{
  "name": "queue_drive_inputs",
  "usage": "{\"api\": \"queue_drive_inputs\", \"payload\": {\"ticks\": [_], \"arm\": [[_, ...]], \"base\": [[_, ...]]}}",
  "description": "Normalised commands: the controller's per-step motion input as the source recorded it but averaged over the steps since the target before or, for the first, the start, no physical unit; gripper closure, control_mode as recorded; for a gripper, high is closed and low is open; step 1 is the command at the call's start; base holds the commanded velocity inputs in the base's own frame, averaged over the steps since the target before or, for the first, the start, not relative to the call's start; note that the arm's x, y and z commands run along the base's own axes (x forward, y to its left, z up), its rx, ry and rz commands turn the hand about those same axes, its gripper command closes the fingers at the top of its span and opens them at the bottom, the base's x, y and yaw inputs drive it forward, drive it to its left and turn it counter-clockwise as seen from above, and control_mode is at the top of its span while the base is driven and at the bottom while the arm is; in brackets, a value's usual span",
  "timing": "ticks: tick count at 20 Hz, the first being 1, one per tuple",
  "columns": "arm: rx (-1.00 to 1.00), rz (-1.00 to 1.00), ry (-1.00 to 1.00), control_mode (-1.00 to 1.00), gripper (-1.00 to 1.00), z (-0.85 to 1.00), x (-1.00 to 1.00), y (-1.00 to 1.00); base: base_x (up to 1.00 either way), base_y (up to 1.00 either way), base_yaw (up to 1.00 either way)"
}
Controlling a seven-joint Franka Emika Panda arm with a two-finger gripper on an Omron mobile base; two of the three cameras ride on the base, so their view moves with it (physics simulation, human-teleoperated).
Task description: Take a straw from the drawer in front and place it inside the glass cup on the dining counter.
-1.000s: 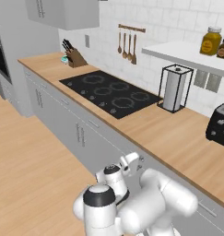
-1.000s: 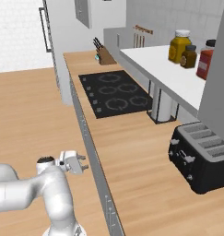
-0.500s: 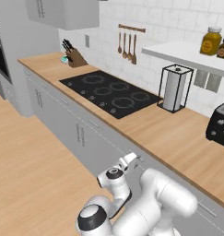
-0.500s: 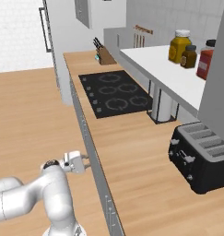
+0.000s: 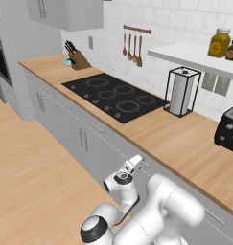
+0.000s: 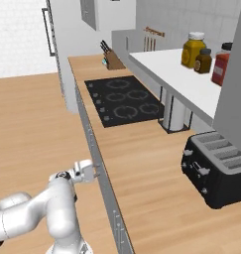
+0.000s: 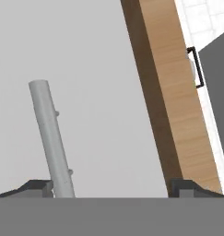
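Hand view has the gripper [image 7: 111,186] nosed up to the shut drawer [image 7: 104,92], fingers wide apart around nothing, bar handle [image 7: 51,138] at 9 o'clock: still the opening step, so next comes centering on that bar and closing.

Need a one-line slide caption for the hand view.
Open gripper close up to the closed grey drawer front, its bar handle by one fingertip, under the wood countertop edge.
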Motion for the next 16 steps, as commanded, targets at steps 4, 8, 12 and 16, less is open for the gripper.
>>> {"api": "queue_drive_inputs", "payload": {"ticks": [4, 8, 12, 16], "arm": [[0.0, 0.0, 0.04, -1.0, -1.0, -0.34, 0.41, 0.0], [0.0, 0.0, 0.08, -1.0, -1.0, -0.43, 0.37, 0.0], [0.0, 0.0, 0.06, -1.0, -1.0, -0.37, 0.35, -0.01], [0.0, 0.0, 0.03, -1.0, -1.0, -0.26, 0.37, -0.13]], "base": [[0.0, 0.0, 0.0], [0.0, 0.0, 0.0], [0.0, 0.0, 0.0], [0.0, 0.0, 0.0]]}}
